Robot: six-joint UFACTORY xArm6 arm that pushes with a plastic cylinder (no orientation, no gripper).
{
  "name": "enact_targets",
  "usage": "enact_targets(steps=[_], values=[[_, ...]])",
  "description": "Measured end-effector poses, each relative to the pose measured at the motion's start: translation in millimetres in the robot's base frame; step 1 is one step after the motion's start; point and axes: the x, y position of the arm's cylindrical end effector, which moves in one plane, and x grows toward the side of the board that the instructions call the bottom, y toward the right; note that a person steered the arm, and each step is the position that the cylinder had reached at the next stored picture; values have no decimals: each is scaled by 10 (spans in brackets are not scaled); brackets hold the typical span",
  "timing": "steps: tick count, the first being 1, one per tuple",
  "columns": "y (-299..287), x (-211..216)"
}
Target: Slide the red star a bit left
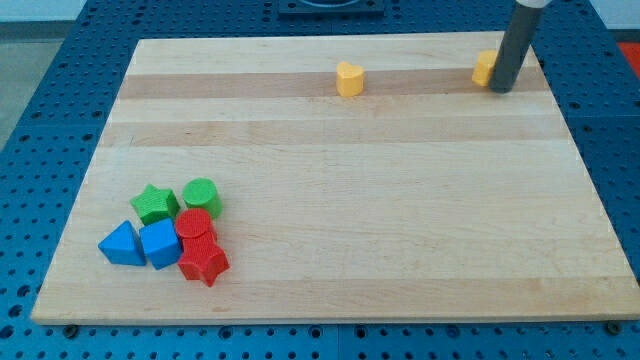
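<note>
Swinging my tip (500, 88) from the desk's (400, 200) top right, beside a yellow block (484, 68), I'd go round to the red star's (204, 264) right at bottom left w/ the cluster, nudging left gently; no hand, just a rod.

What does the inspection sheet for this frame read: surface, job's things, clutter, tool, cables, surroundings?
Surface: wooden board, lying flat.
Job's things: red star near the view's bottom left, touching the red cylinder and blue cube.
Clutter: blue triangle, green star and green cylinder in the same cluster; yellow heart at the view's top; a second yellow block, shape unclear.
Tool: my tip beside that second yellow block, far from the red star.
Cables: nothing seen.
Surroundings: blue perforated table.
</note>
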Motion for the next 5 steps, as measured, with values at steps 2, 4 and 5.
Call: enact_targets(steps=[2,4,5], values=[[0,-448],[0,-470],[-20,-123]])
